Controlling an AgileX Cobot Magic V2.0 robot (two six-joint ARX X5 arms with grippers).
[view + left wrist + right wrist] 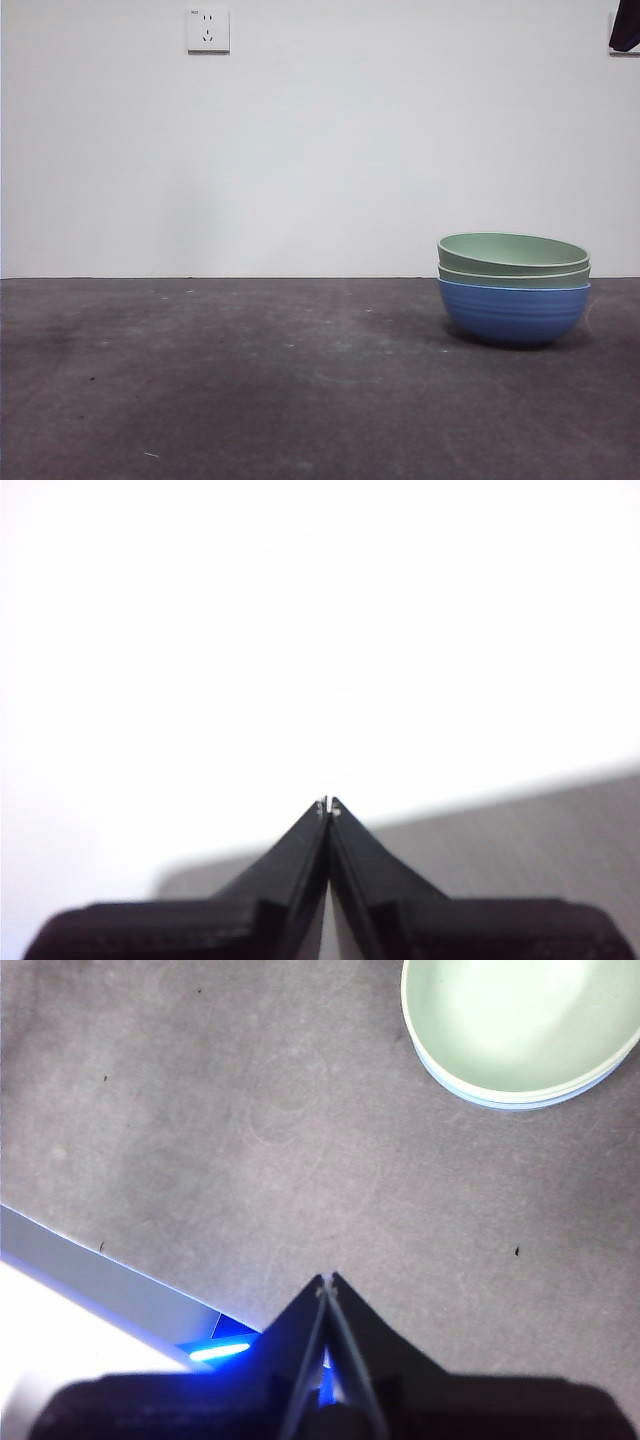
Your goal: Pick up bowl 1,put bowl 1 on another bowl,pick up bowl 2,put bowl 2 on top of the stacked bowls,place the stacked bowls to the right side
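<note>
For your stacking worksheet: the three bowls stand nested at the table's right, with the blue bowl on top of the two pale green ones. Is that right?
Not quite. The front view shows the blue bowl at the bottom, with the two pale green bowls nested inside it. The stack does stand at the table's right.

Smooth, faintly ribbed matt plastic stacked bowls (513,290) on a rough, scuffed dark grey table (250,380).
</note>
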